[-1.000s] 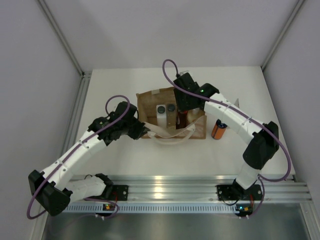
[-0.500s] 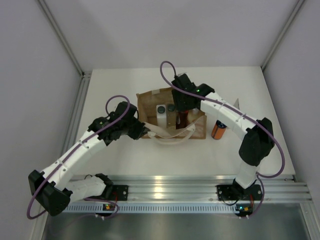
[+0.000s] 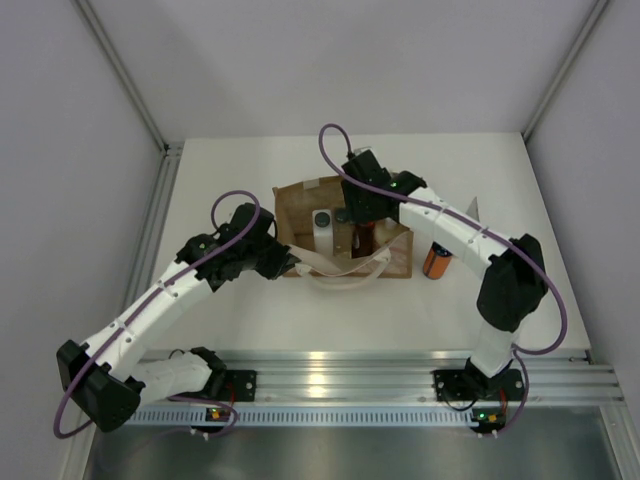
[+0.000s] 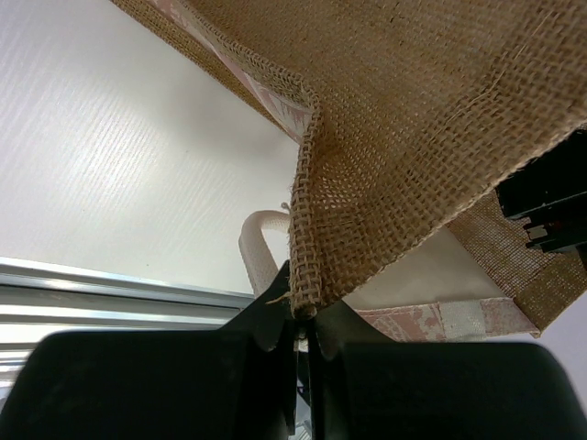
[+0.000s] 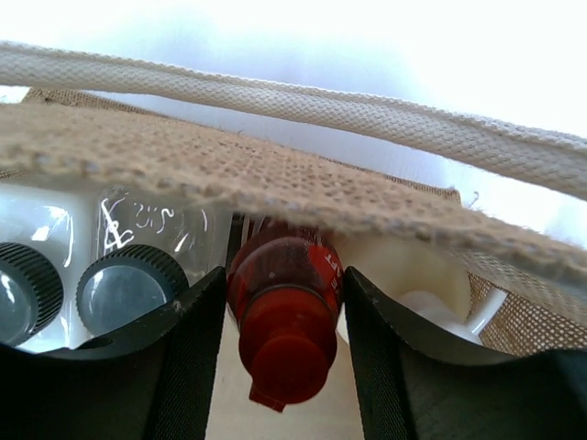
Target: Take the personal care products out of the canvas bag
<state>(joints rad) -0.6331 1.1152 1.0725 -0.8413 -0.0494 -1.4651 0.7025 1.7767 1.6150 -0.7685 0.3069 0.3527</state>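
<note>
The tan canvas bag [image 3: 300,205] stands open at mid table. My left gripper [image 3: 288,262] is shut on the bag's woven near-left rim corner [image 4: 307,275]. My right gripper [image 3: 360,218] is down inside the bag, its jaws open on either side of the red bottle [image 5: 286,312], close to its shoulders. In the right wrist view, the clear bottle with grey cap [image 5: 119,289] stands left of it and the cream bottle [image 5: 413,284] stands right. The white squarish bottle [image 3: 322,228] stands in the bag. The orange bottle [image 3: 437,260] lies on the table right of the bag.
The bag's cream handles [image 3: 345,270] droop over its near side, and one crosses the right wrist view [image 5: 303,105]. An aluminium rail [image 3: 350,370] runs along the near table edge. White walls enclose the table on three sides.
My right gripper has moved left and lower into the bag, now covering the dark cap beside the white bottle. The left arm has not moved.
</note>
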